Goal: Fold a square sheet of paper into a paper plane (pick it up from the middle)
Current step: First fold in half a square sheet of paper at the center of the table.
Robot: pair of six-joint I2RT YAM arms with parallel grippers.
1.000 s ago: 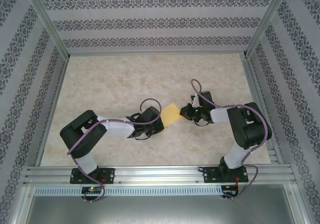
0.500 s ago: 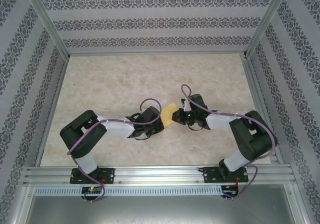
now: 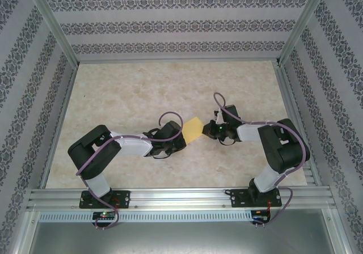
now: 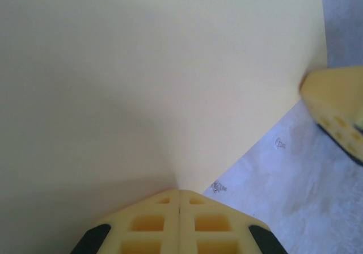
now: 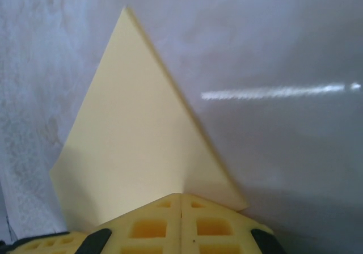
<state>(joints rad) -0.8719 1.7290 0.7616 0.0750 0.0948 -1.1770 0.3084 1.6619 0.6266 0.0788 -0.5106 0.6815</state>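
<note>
Two closed grippers hold this job together. Nearest me, the left gripper [image 4: 180, 200] is clenched, its jaws meeting on one corner of the sheet [image 3: 194, 129]. The right gripper [image 5: 181, 200] is clenched on the opposite side, tips pressing on top of the paper with none between them. So the sheet is held down by the two at mid-table, resting on the surface.

Half a second ago the right arm [image 3: 278, 143] had swung in toward the left and covered more of the sheet. Now that arm is back out, and from above more of the sheet shows again, as a diamond. The left arm [image 3: 113, 146] has not moved.

I read this as the right gripper rubbing over the paper to press a crease, so the folding looks to be at an early stage. From the right wrist the paper looks triangular, but I cannot tell whether it is doubled over. Beyond it the table [image 3: 130, 89] runs on to the back wall [image 3: 170, 33].
</note>
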